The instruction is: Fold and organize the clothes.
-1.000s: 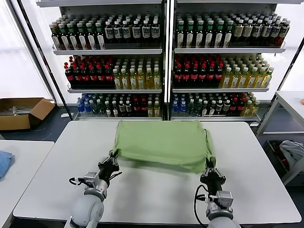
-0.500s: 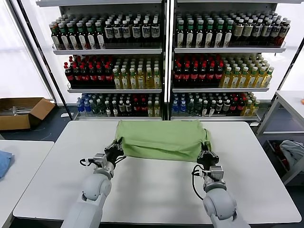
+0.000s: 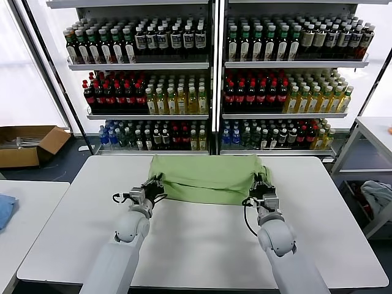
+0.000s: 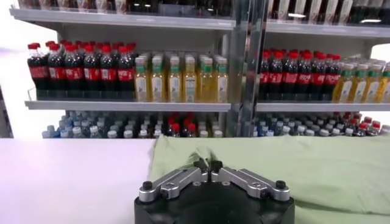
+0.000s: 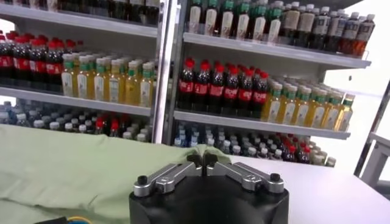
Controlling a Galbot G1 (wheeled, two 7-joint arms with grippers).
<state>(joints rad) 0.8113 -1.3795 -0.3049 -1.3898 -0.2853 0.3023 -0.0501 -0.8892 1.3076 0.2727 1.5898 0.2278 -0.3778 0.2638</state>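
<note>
shirt folded at the far side of the table

we saw the light green shirt point(image 3: 207, 177) lying folded in a wide band across the far half of the white table point(image 3: 202, 245), its back edge near the table's far rim. in front of it the tabletop was bare.

our left gripper point(image 3: 155, 185) sat at the shirt's near left corner, and our right gripper point(image 3: 260, 190) at its near right corner, both low over the table and touching or almost touching the cloth's front edge. in the left wrist view the left gripper point(image 4: 207, 164) showed its two fingertips drawn close together with only a narrow gap, the green cloth spread just beyond them; we could not tell whether any fabric was pinched between them. in the right wrist view the right gripper point(image 5: 202, 158) looked much the same, tips nearly meeting over the shirt's edge, and again we could not tell if it held cloth.

behind the table stood shelves of bottles point(image 3: 214, 79). a cardboard box point(image 3: 27, 144) lay on the floor to the left, a blue cloth point(image 3: 5, 209) on a side table at the left, and a grey-blue bundle point(image 3: 376, 196) at the right.
</note>
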